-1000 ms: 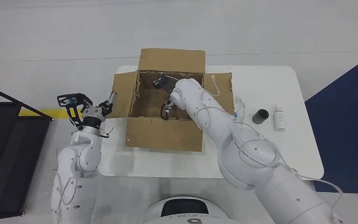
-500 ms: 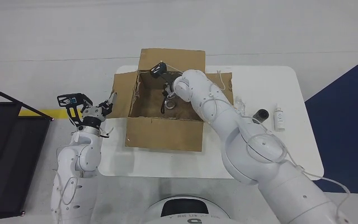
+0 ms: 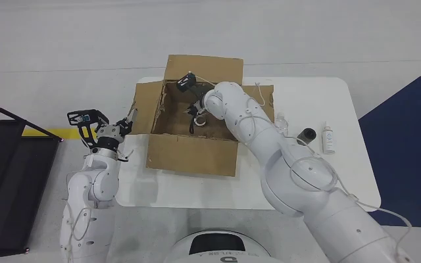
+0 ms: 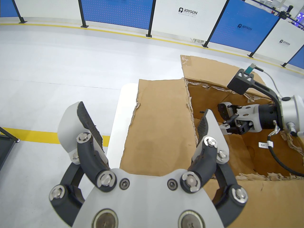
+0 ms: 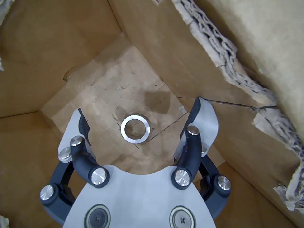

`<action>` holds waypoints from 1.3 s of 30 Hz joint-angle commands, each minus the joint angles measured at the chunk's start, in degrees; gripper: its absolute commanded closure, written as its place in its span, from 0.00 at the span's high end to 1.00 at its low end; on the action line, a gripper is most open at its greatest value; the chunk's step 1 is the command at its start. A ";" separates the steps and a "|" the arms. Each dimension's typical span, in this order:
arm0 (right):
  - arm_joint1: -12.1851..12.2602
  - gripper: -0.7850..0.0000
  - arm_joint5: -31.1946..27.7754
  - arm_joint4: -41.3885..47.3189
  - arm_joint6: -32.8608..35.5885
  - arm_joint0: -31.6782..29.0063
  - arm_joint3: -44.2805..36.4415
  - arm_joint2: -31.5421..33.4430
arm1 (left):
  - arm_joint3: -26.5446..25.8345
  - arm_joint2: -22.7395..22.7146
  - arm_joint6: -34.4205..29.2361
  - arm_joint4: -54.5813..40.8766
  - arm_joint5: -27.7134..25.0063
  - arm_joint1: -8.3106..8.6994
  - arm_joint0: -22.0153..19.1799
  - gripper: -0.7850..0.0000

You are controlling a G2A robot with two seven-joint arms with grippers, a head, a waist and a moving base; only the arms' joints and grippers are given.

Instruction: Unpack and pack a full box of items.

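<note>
The right gripper is held inside the cardboard box, its fingers spread and empty, above a metal ring lying flat on the box floor. The left gripper is held wide open and empty just off the table's left edge, near the box's left flap.

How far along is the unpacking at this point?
Done: a clear bottle, a dark cylinder and a white bottle sit on the table beside the box. In hand: the right hand hangs open inside the box, above a metal ring on its floor. Left: lifting out at least the ring, then all the repacking. The left hand is open and empty by the box's outer flap.
</note>
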 commanded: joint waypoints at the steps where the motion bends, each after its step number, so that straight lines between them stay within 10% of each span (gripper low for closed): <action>1: 0.13 1.00 -0.22 -0.78 0.02 -0.75 -0.76 -0.23 | 0.00 0.00 0.00 0.00 0.00 0.00 0.00 1.00; 5: 0.74 1.00 -2.05 -1.26 1.72 -1.25 -1.50 -0.02 | 0.00 0.00 0.00 0.00 0.00 0.00 0.00 1.00; 9: 1.54 0.53 -3.54 -1.14 3.41 -1.24 -1.53 0.56 | 0.00 0.00 0.00 0.00 0.00 0.00 0.00 1.00; 13: 2.06 0.41 -1.88 -1.30 6.47 -1.36 -1.91 0.95 | 0.00 0.00 0.00 0.00 0.00 0.00 0.00 1.00; 30: 1.89 0.62 -5.27 -1.68 21.15 -2.68 -4.39 1.37 | 0.00 0.00 0.00 0.00 0.00 0.00 0.00 1.00; 39: 2.86 0.54 -1.50 -3.15 11.86 -1.34 -3.65 2.37 | 0.00 0.00 0.00 0.00 0.00 0.00 0.00 1.00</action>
